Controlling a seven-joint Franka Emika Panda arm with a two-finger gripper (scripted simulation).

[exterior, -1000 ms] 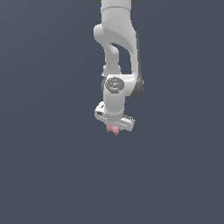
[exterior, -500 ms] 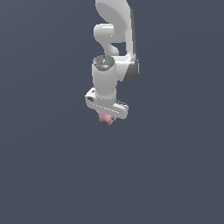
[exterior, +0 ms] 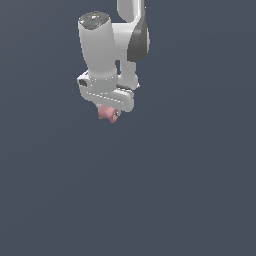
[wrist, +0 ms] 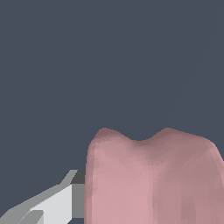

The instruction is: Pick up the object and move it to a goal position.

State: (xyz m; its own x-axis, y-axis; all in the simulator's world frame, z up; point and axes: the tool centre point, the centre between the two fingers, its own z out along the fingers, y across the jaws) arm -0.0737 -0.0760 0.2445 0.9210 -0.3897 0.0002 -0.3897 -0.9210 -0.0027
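Note:
The object (exterior: 107,113) is a small matte pink piece with a narrow waist. It hangs just under the white gripper (exterior: 107,111), which is shut on it, well above the dark floor. Only the lower part of the pink piece shows beneath the hand in the exterior view. In the wrist view the object (wrist: 151,179) fills the near field, with one grey-and-white finger (wrist: 65,201) pressed against its side. The other finger is hidden behind the pink piece.
The white arm (exterior: 107,45) comes down from the top of the exterior view. Around it there is only a plain dark blue-grey background (exterior: 190,190).
The arm has carried the pink object upward and toward the exterior view's left. The hand looks larger now, nearer the camera. The grip has stayed shut throughout.

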